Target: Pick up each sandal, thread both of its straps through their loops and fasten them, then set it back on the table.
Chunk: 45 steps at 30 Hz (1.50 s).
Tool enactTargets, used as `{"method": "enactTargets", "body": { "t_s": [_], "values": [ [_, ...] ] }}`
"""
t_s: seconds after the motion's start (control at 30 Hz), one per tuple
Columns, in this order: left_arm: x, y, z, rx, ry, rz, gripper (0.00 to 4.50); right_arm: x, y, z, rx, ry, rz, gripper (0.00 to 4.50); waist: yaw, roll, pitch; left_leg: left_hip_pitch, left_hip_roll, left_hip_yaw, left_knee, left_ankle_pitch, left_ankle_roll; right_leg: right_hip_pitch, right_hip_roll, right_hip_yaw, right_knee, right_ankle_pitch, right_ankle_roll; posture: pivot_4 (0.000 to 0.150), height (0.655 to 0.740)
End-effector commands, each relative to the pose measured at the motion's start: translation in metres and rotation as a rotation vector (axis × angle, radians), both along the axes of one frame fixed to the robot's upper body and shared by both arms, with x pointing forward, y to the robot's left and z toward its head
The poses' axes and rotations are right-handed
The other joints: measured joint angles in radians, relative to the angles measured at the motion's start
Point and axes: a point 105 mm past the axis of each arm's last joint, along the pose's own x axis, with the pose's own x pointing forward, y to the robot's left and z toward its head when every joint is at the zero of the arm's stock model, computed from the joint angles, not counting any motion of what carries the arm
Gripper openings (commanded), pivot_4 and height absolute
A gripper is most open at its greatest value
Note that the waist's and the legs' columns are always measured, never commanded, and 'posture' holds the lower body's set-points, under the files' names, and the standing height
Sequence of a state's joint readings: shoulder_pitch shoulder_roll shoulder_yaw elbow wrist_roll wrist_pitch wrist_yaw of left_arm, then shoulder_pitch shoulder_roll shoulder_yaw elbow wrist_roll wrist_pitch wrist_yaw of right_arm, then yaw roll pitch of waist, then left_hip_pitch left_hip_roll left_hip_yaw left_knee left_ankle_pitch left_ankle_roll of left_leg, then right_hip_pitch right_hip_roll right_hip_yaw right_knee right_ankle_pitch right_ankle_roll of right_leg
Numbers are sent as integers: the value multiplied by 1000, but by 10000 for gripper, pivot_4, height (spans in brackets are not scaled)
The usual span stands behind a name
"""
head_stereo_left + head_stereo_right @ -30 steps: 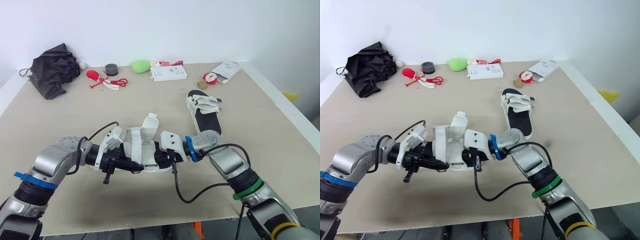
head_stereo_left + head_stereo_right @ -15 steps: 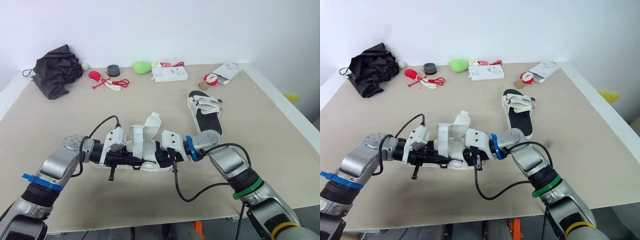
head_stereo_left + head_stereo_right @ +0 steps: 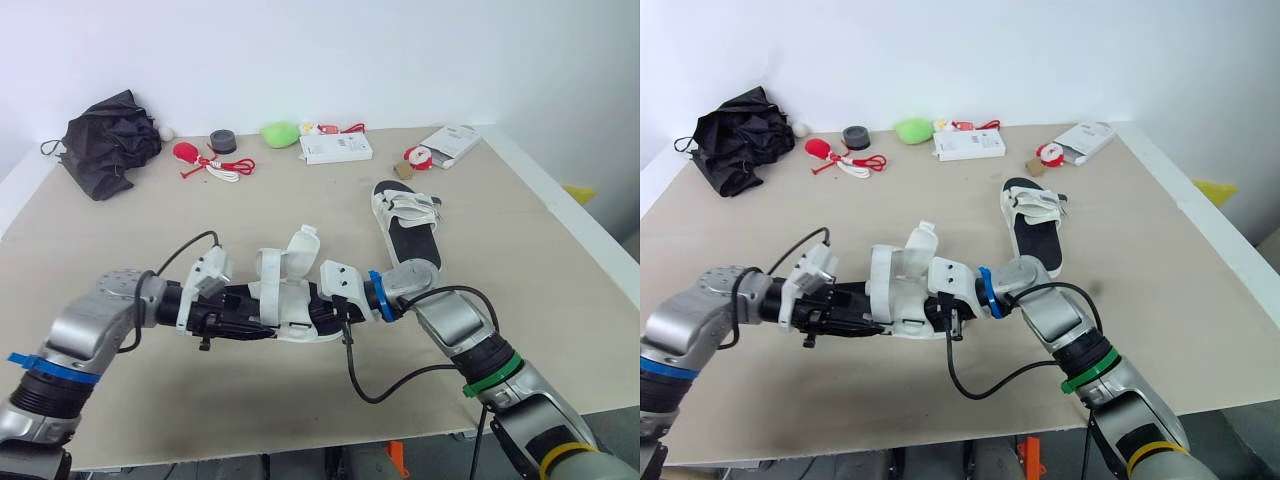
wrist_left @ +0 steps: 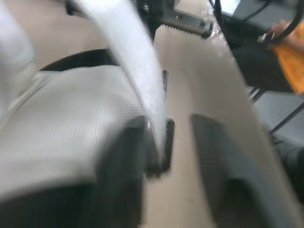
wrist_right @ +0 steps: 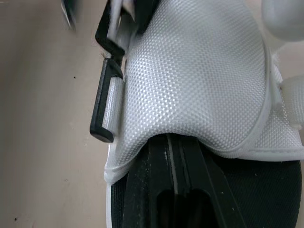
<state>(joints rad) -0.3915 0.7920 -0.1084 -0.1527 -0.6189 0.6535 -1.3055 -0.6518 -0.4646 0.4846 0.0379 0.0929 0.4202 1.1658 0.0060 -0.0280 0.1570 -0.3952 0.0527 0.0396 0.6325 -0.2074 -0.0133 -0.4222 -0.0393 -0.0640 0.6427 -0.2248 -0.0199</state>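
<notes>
A white sandal with a black footbed [image 3: 285, 300] sits between my two grippers at the middle of the table [image 3: 560, 300]. My left gripper [image 4: 173, 190] is open. A white strap [image 4: 128, 52] and its black loop [image 5: 105, 102] lie between its dark fingers [image 4: 118, 175], close to one of them. My right gripper [image 5: 178, 190] is shut on the sandal from the other end, its tips tucked under the edge of the white mesh upper [image 5: 199, 76]. The second sandal [image 3: 408, 225] lies flat further back on the right.
Along the far edge lie a black bag [image 3: 108, 140], a red and white cord [image 3: 215, 163], a grey roll [image 3: 223, 140], a green object [image 3: 280, 132], a white box [image 3: 336, 148] and a white packet [image 3: 452, 143]. A black cable [image 3: 390, 390] loops near the front edge.
The left gripper's fingers have come apart around the strap and the left wrist has drawn back a little to the left. The right gripper and the sandal have stayed put.
</notes>
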Motion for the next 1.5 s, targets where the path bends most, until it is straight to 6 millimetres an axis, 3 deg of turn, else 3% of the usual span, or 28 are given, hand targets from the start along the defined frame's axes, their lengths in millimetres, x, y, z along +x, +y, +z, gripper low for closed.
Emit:
{"method": "enactTargets", "body": {
  "t_s": [0.03,0.1,0.37,0.53,0.73,0.9,1.27,1.5],
  "values": [
    [-6,-2,23,-63,43,-7,35463,0,-18,-40,-141,85,-71,0,0,0,0,0,0,0,0,0,-1,1,1,0,0,0,0,1500,7400],
    [-7,-1,26,-65,58,0,44411,1,-18,-40,-143,84,-70,0,0,0,0,0,-1,1,-1,-1,-1,0,2,1,0,0,0,1500,7400],
    [-27,30,43,11,183,19,44770,-1,-17,-39,-139,84,-61,0,-1,-2,2,0,-1,0,-2,-1,-2,-2,2,1,0,-1,-1,1500,7400],
    [-41,49,22,90,157,57,44770,-1,-17,-40,-141,85,-54,0,-2,-1,2,4,-1,3,-9,-2,-3,-2,-1,2,0,-2,-3,1500,7400],
    [-43,29,-12,67,49,82,44770,-2,-15,-40,-140,86,-49,0,0,-2,2,4,0,2,-9,-3,-4,-2,-1,3,0,-3,-5,1500,7400],
    [-31,6,-35,22,-22,162,44770,-3,-16,-40,-142,87,-51,0,1,-2,1,4,0,3,-10,-2,-4,-2,0,4,0,-3,-5,1500,7400],
    [-24,-13,-44,-47,28,188,44770,-3,-19,-40,-147,86,-67,0,3,0,0,5,-1,0,-9,-4,-6,-3,-1,1,0,-3,-5,1500,7400],
    [-24,-13,-44,-50,75,197,16933,-3,-20,-40,-145,87,-71,0,2,0,0,5,-2,0,-9,-2,-4,1,0,2,0,-3,-4,1500,7400]
  ]
}}
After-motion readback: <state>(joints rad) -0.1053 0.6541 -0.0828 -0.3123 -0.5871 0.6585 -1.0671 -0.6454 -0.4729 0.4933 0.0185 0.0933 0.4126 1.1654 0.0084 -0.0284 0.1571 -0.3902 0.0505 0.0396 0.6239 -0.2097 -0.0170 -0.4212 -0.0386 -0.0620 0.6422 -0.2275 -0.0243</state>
